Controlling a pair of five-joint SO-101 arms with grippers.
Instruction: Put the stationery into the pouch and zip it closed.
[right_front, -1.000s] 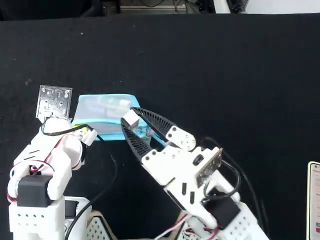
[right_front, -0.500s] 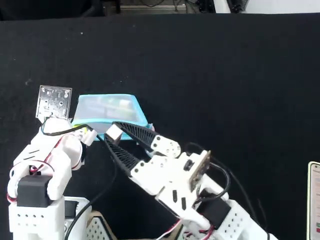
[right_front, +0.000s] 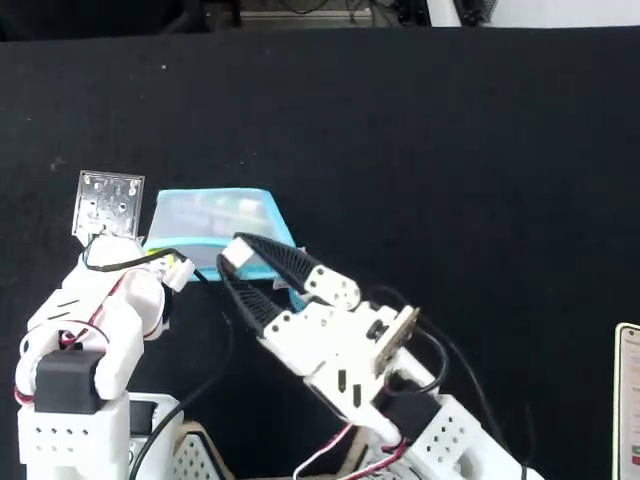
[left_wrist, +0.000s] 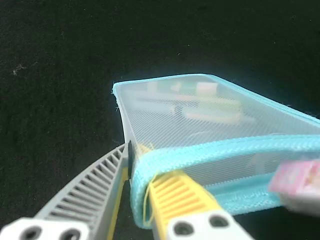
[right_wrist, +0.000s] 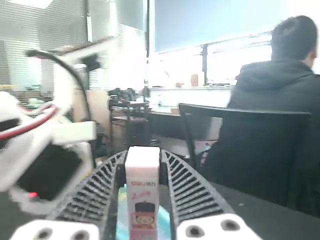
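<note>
High view: eraser (right_front: 238, 252) is clamped in the right pincer (right_front: 231, 257) at the near edge of the pouch (right_front: 212, 215), likely lined up for insertion. Pouch, left on the desk (right_front: 450, 150), is pinched at its near-left corner by the left pincer (left_wrist: 136, 165), apparently for steadying.

Small printed logo + cartoon fig. on eraser (right_wrist: 142, 192) wrapper, lettering too blurry to read.

A white eraser (right_wrist: 142, 200) is clamped upright in the right gripper (right_wrist: 143, 156), with blue pouch (right_wrist: 163, 219) seen just beneath it
</note>
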